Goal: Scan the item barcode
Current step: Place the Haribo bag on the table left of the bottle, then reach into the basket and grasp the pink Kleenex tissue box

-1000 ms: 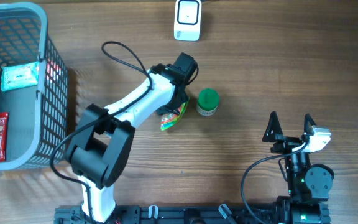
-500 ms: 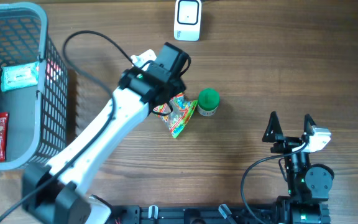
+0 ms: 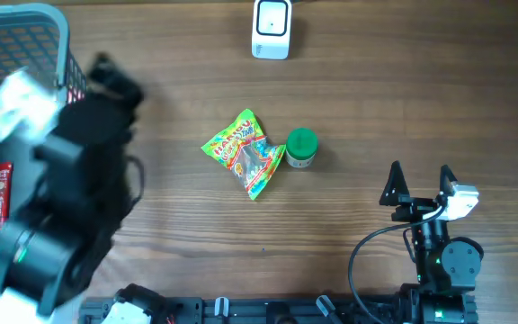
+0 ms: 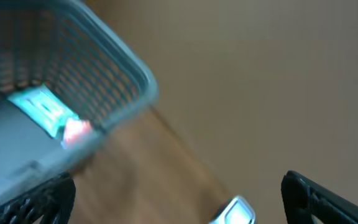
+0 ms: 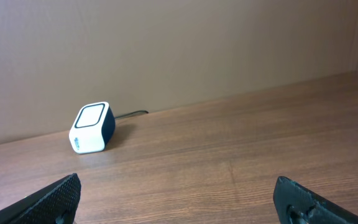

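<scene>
Colourful snack packet [image 3: 245, 153] lies flat on the wooden table [image 3: 403, 81], just beside a green-capped jar [image 3: 300, 148] and well apart from the white scanner [image 3: 271, 28]. Left gripper [image 4: 179, 200], blurred near the grey basket [image 3: 25, 13], has its fingers wide apart and empty. Right gripper [image 3: 419, 175] is likewise spread, holding nothing.

A small white cube-shaped scanner [image 5: 92, 128] with a dark side is sitting on the brown wooden table [image 5: 229, 162] close to the plain tan wall [image 5: 197, 43], a thin black cable [image 5: 132, 114] trailing behind it. The right gripper [image 5: 179, 202] is holding its black fingertips [image 5: 58, 198] wide apart at the lower corners.
</scene>
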Robot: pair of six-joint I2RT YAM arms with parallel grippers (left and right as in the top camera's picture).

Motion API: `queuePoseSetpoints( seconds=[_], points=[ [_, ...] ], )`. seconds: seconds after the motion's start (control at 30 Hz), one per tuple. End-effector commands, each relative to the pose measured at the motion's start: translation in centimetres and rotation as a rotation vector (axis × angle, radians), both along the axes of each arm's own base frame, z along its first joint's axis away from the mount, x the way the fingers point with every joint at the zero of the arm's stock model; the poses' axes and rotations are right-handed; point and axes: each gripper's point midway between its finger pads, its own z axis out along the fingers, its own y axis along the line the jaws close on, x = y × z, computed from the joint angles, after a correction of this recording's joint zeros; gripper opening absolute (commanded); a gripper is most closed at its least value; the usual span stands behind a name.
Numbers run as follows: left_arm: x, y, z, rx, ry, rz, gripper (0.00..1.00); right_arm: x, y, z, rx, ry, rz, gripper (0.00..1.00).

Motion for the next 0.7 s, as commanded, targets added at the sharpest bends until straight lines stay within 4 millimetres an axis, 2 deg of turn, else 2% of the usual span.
queuePoseSetpoints(
  seconds=[0.0,0.1,0.17,0.23,0.3,0.37,0.5,0.57,0.63,0.67],
  points=[
    [-4.4,8.2,1.8,0.04,-0.052,0.322,1.0,0.0,-0.1,0.0,-0.011,-0.003,-0.006,1.0],
    [-5.7,11.5,0.8,0.033,-0.01,0.448,1.0,0.0,-0.1,0.0,-0.011,-0.003,-0.006,1.0],
    [-4.7,13.0,-1.0,0.008,0.061,0.469,1.0,0.0,-0.1,0.0,-0.012,-0.003,-0.006,1.0],
    [-3.1,14.2,-3.0,-0.027,0.127,0.468,1.0,0.0,-0.1,0.0,-0.012,-0.003,-0.006,1.0],
    [-1.0,15.4,-5.9,-0.088,0.212,0.445,1.0,0.0,-0.1,0.0,-0.012,-0.003,-0.006,1.0],
    [2.0,16.3,-9.6,-0.151,0.321,0.35,1.0,0.0,-0.1,0.0,-0.011,-0.003,-0.006,1.0],
    [5.8,17.8,-15.7,-0.209,0.49,0.19,1.0,0.0,-0.1,0.0,-0.012,-0.003,-0.006,1.0],
    [7.8,18.0,-18.2,-0.195,0.549,0.06,1.0,0.0,-0.1,0.0,-0.011,-0.003,-0.006,1.0],
    [9.6,17.7,-19.8,-0.169,0.576,-0.072,1.0,0.0,-0.1,0.0,-0.012,-0.003,-0.006,1.0],
    [11.4,17.4,-21.1,-0.134,0.581,-0.175,1.0,0.0,-0.1,0.0,-0.012,-0.003,-0.006,1.0]
  ],
)
